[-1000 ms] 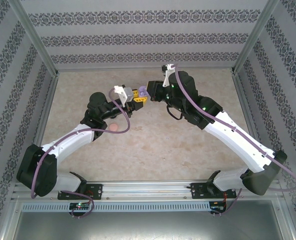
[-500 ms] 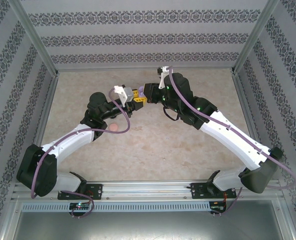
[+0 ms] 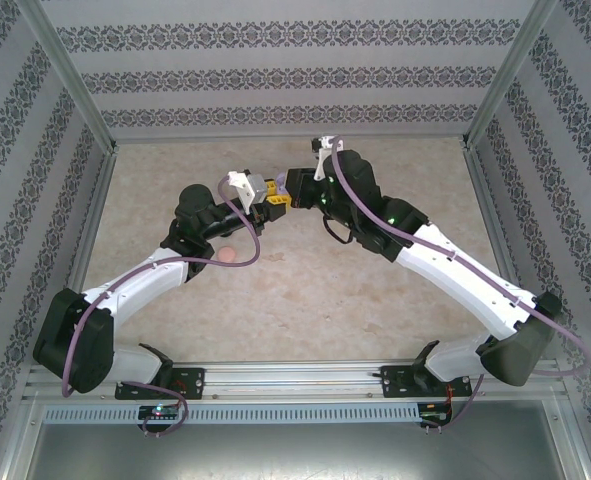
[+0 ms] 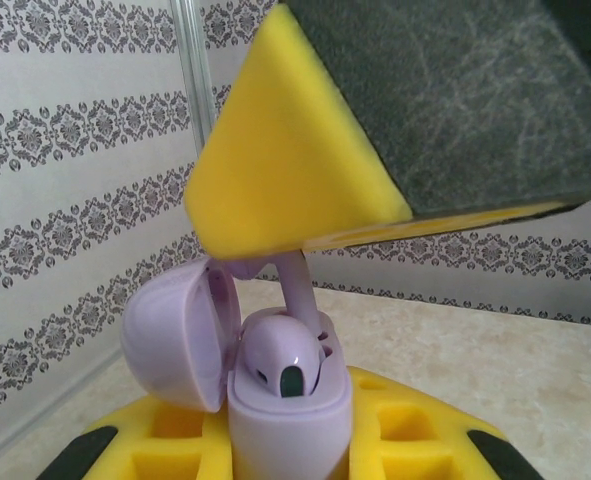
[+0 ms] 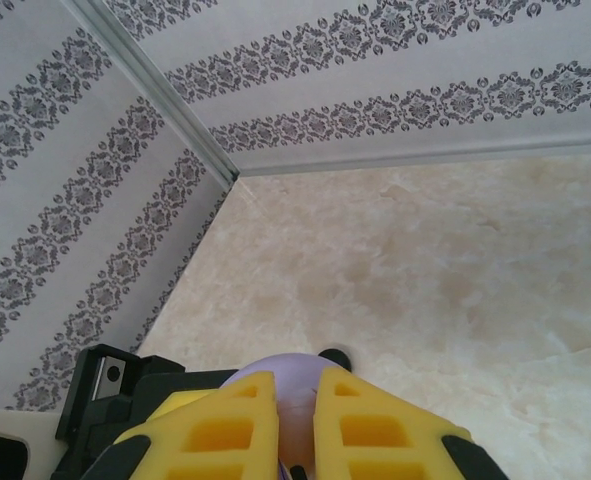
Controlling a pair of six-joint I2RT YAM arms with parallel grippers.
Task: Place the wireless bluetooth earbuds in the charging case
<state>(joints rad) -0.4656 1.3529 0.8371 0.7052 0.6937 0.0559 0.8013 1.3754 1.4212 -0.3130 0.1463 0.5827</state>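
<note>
My left gripper (image 3: 273, 196) is raised above the table and shut on the body of a purple charging case (image 4: 290, 420). The case stands upright with its lid (image 4: 170, 335) swung open to the left. One purple earbud (image 4: 283, 362) sits in the case. My right gripper (image 3: 293, 186) reaches in from above. Its yellow fingers hold the head of a second purple earbud (image 4: 297, 288), whose lower end reaches into the case's far slot. In the right wrist view the right gripper (image 5: 295, 425) is nearly shut, and the purple lid (image 5: 275, 378) shows just beyond it.
A pinkish round disc (image 3: 229, 256) lies on the beige table (image 3: 305, 290) under the left forearm. A small black object (image 5: 333, 357) shows above the table past the lid. Patterned walls (image 3: 295, 80) and metal posts enclose the table.
The right gripper has moved left toward the left gripper, bringing the earbud over and down onto the open case. The left arm has stayed still.
</note>
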